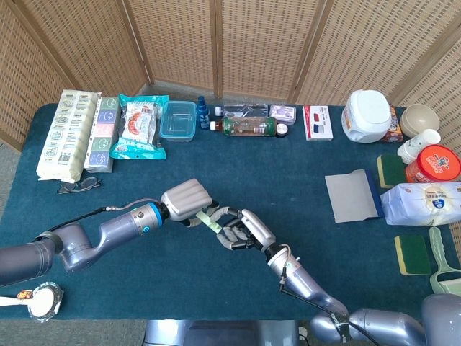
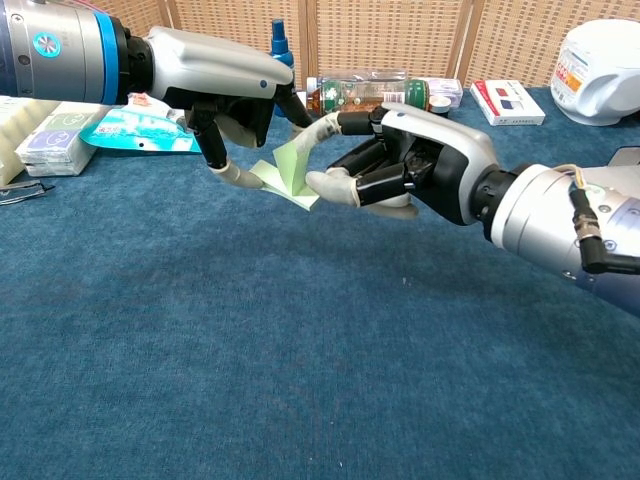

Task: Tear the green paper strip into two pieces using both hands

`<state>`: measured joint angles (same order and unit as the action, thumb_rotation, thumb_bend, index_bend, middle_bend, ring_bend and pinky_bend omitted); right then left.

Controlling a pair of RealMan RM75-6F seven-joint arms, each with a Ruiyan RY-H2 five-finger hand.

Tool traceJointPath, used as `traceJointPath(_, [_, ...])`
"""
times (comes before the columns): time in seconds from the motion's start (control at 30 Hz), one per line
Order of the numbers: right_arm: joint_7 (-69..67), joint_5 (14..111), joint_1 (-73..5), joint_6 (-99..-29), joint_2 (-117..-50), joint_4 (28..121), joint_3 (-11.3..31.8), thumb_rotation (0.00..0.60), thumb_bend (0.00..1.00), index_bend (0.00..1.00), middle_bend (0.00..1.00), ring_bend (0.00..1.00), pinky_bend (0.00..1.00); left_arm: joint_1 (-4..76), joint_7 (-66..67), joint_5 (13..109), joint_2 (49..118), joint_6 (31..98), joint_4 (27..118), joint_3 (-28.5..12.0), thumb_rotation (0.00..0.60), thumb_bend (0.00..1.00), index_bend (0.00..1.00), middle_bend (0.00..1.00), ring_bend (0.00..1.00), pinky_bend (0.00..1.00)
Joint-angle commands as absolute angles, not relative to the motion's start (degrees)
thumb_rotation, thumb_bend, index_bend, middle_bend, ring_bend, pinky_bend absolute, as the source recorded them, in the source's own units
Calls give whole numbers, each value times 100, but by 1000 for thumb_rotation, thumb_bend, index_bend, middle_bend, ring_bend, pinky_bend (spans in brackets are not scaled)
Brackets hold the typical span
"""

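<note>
The light green paper strip [image 2: 288, 172] is folded and hangs above the blue table. My left hand [image 2: 215, 85] pinches its left part from above. My right hand [image 2: 410, 160] faces it from the right, with its forefinger arched over the strip's top and its thumb touching the lower right corner. The two are still apart and I see no firm pinch. In the head view the strip [image 1: 211, 222] shows as a small green sliver between the left hand [image 1: 186, 200] and the right hand [image 1: 241, 229], near the middle of the table.
Along the table's back edge stand snack packs [image 1: 137, 128], a clear container [image 1: 178, 120] and bottles [image 1: 248, 126]. Glasses [image 1: 78, 185] lie at the left. A grey sheet [image 1: 351, 196], a tissue pack [image 1: 425, 203] and sponges [image 1: 412, 254] sit at the right.
</note>
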<state>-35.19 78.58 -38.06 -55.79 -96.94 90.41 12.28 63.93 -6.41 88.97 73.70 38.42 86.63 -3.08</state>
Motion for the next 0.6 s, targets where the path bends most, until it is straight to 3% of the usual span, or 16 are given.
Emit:
traceJointPath(0.03, [-3509, 7849, -3808, -5575, -9697, 9037, 1228, 600, 426, 400, 896, 992, 983, 6392, -640, 8895, 7374, 3843, 8660, -305, 600, 413, 692, 1000, 1000, 1000])
traceJointPath(0.6, [-3431, 7821, -3826, -5572, -9759, 9002, 1233, 600, 425, 454, 896, 992, 983, 6387, -713, 8919, 7352, 3877, 8675, -287, 600, 411, 691, 1000, 1000, 1000])
